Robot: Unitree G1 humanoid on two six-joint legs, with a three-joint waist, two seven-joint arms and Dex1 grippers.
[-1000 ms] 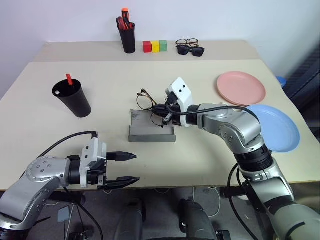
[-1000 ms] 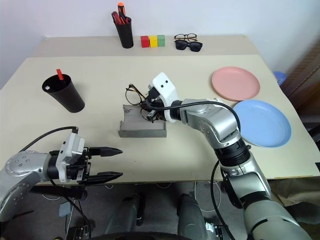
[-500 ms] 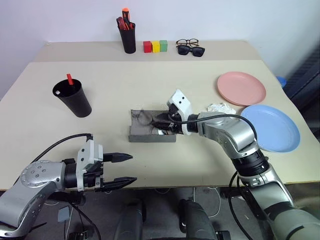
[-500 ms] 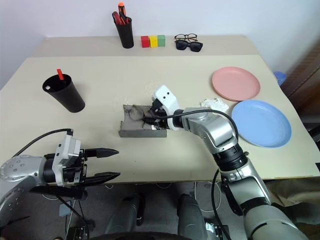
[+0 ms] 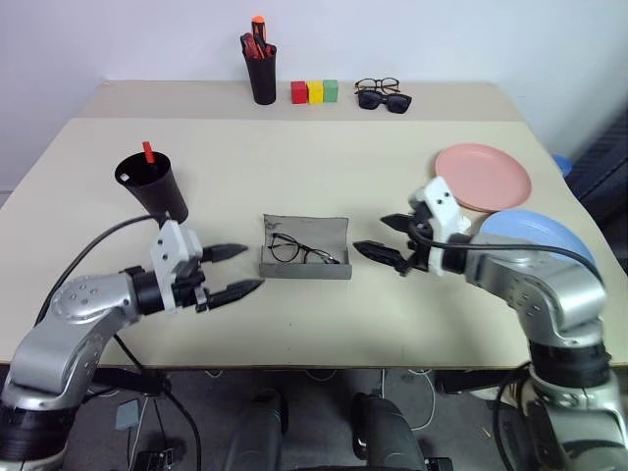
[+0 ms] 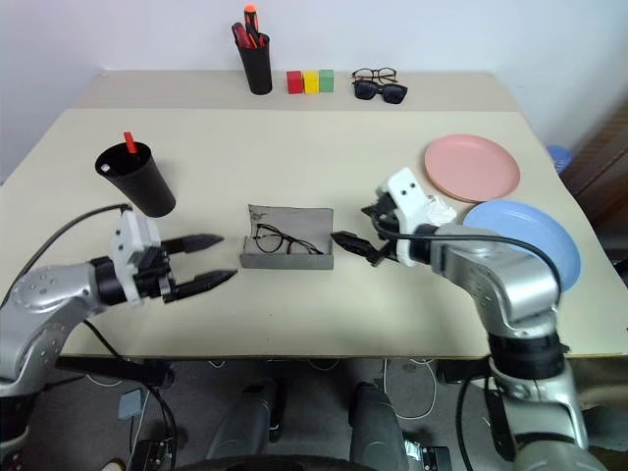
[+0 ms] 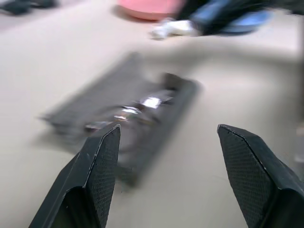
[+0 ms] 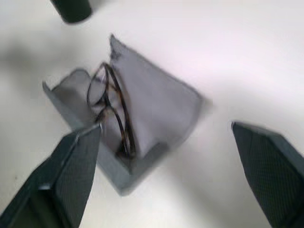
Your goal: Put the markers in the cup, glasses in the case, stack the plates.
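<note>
The grey case (image 5: 305,247) lies open at the table's middle, and the wire-frame glasses (image 5: 299,252) rest inside it, folded. My right gripper (image 5: 376,238) hovers open just right of the case, fingers pointing at it, holding nothing. My left gripper (image 5: 235,270) is open too, a short way left of the case. The black cup (image 5: 152,186) stands at the left with a red marker (image 5: 148,152) sticking out of it. A pink plate (image 5: 483,176) and a blue plate (image 5: 549,240) lie side by side at the right; my right arm covers part of the blue one.
At the back stand a black pen holder (image 5: 262,74) with red and orange pens, three coloured blocks (image 5: 314,92), and sunglasses beside dark-rimmed spectacles (image 5: 385,95). Something white and crumpled (image 6: 439,209) lies just left of where the two plates meet. The table's front edge runs close under both arms.
My right gripper let go of the glasses, which now lie in the case, then opened wide and drew back to the right. My left gripper moved forward, closer to the case.
</note>
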